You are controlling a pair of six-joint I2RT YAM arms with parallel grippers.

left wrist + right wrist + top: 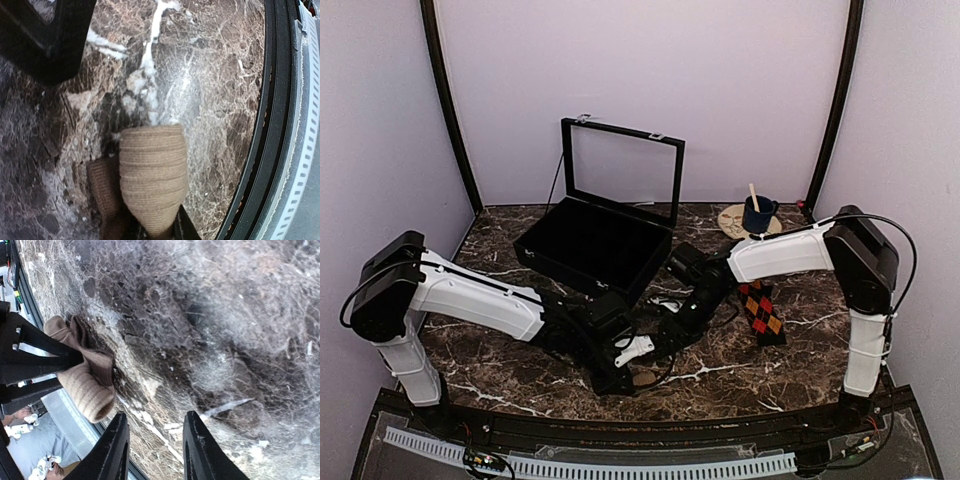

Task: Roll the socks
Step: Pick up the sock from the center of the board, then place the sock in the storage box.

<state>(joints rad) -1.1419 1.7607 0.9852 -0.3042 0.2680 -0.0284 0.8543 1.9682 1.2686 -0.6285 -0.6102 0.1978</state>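
Note:
One of the socks (152, 175), tan side out, is bunched into a short roll. My left gripper (161, 231) is shut on its near end, just above the marble near the front edge. In the right wrist view the same tan sock (85, 385) hangs from the left gripper's black fingers (40, 357). My right gripper (156, 416) stands open just beside it, with only marble between its fingers. The other sock (761, 311), black with red-orange diamonds, lies flat under the right arm. In the top view the left gripper (636, 374) and right gripper (667, 328) are close together at the table's middle.
An open black box (595, 243) with a glass lid stands behind the grippers. A blue cup (757, 214) with a stick in it sits on a round coaster at the back right. The table's black front rim (280, 150) runs close beside the held sock.

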